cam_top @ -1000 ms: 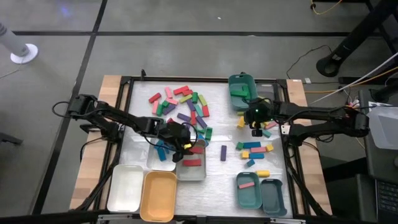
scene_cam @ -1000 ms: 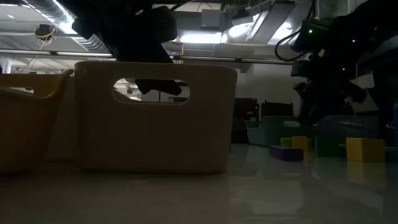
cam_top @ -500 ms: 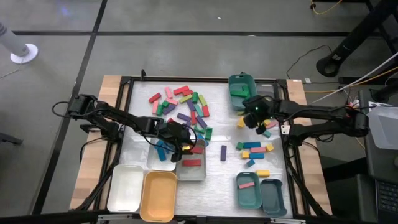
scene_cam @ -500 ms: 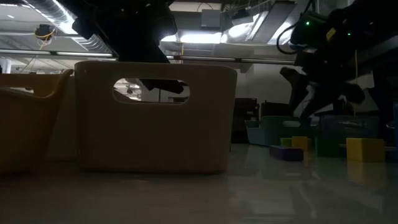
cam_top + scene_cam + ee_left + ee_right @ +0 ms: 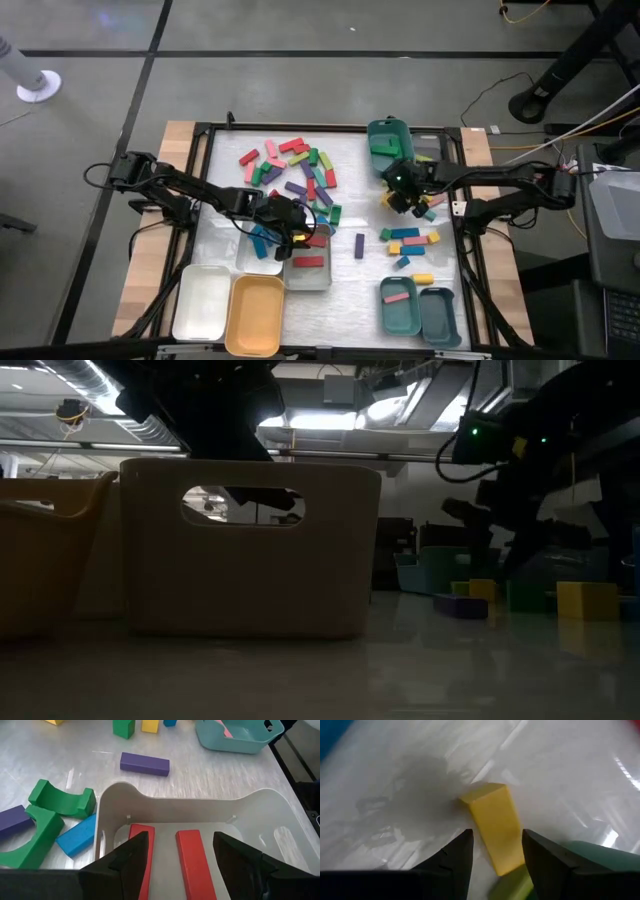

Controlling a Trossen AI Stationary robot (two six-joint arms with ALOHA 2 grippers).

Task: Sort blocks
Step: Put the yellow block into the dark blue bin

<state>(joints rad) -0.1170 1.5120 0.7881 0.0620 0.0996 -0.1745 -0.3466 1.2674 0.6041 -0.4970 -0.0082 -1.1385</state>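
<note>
Now | yellow block (image 5: 496, 824) | between open right pincer (image 5: 495, 851) fingers

Two slim dark arms, jointed, matte black. Thin black cables looped beside left arm (image 5: 165, 185). Green light glowing on wrist of right arm (image 5: 500, 185); white patch midway along it. Black wedge-shaped fingers (image 5: 132, 857), flat inner faces, smooth edges.

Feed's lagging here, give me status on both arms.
Left end effector open over grey tray, two red blocks inside. Right end effector around a yellow block, grip unconfirmed. Green block beside it.
</note>
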